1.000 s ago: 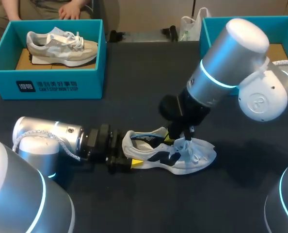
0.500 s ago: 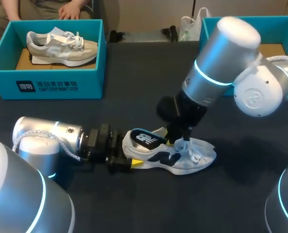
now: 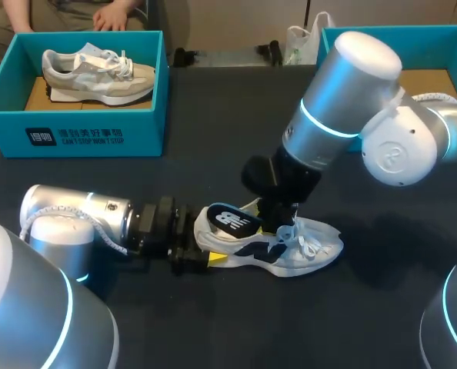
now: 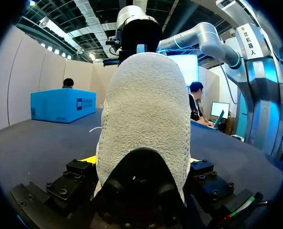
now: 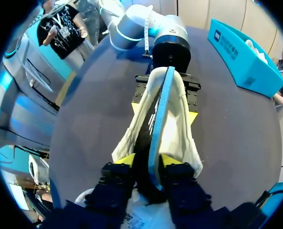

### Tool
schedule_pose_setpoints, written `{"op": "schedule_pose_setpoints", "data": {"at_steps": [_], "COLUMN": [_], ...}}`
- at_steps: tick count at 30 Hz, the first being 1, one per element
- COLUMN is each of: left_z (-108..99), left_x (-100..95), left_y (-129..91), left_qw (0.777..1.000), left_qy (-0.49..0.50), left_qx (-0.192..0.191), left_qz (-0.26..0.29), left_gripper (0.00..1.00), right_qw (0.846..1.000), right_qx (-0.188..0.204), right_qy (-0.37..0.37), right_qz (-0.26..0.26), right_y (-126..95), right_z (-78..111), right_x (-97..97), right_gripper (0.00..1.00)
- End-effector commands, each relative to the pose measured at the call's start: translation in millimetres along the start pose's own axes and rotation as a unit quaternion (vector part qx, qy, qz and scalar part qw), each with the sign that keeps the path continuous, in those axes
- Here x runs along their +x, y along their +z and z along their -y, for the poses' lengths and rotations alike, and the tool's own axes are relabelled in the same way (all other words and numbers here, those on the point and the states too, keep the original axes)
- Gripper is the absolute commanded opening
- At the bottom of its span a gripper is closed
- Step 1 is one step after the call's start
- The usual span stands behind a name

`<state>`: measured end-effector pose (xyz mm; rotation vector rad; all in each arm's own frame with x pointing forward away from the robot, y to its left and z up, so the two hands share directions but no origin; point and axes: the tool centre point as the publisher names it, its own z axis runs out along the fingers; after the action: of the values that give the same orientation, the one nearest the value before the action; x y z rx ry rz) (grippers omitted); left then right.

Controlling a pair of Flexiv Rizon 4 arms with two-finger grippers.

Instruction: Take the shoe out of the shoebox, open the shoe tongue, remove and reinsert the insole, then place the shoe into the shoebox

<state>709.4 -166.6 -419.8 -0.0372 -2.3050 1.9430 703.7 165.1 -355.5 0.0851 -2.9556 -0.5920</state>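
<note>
A white and navy shoe (image 3: 309, 247) stands on its sole in the middle of the dark table. My left gripper (image 3: 205, 250) comes in from the left and is shut on the shoe's heel (image 4: 144, 109), one yellow tip on each side. My right gripper (image 3: 278, 223) hangs over the shoe's opening. In the right wrist view its fingers pinch the blue-edged insole (image 5: 159, 109), which stands on edge out of the shoe (image 5: 182, 138) toward the left gripper (image 5: 164, 98). From above, the insole's dark heel end (image 3: 230, 221) sticks up out of the shoe.
A teal shoebox (image 3: 90, 134) stands at the back left with a beige shoe (image 3: 98, 73) inside. A second teal box (image 3: 382, 34) sits at the back right, partly behind my right arm. Bare dark table lies in front of the shoe.
The insole's heel end has lifted out of the shoe, its logo side now showing. My right arm has shifted slightly left. The left arm and shoe have stayed put.
</note>
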Motion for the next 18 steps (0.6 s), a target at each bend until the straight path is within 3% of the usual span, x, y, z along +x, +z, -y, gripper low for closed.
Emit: {"op": "schedule_pose_setpoints", "data": {"at_steps": [1, 6, 12, 18], "left_z": [0, 0, 0, 0], "left_x": [-0.2, -0.2, -0.2, -0.2], "left_y": [1, 1, 1, 1], "left_qw": [1.0, 1.0, 1.0, 1.0], "left_qy": [0.0, 0.0, 0.0, 0.0], "left_qx": [0.0, 0.0, 0.0, 0.0], "left_qz": [0.0, 0.0, 0.0, 0.0], "left_gripper": [0.0, 0.0, 0.0, 0.0], "right_qw": [1.0, 0.999, 0.994, 0.986], "right_qx": [-0.001, -0.001, -0.036, -0.021], "right_qy": [-0.003, -0.032, -0.104, -0.152], "right_qz": [-0.011, -0.017, -0.026, -0.058], "right_y": [7, 0, -12, -13], "right_z": [-5.0, -11.9, -10.2, -20.0], "right_x": [-3.5, -0.6, 3.9, 3.1], "right_gripper": [0.02, 0.0, 0.0, 0.0]}}
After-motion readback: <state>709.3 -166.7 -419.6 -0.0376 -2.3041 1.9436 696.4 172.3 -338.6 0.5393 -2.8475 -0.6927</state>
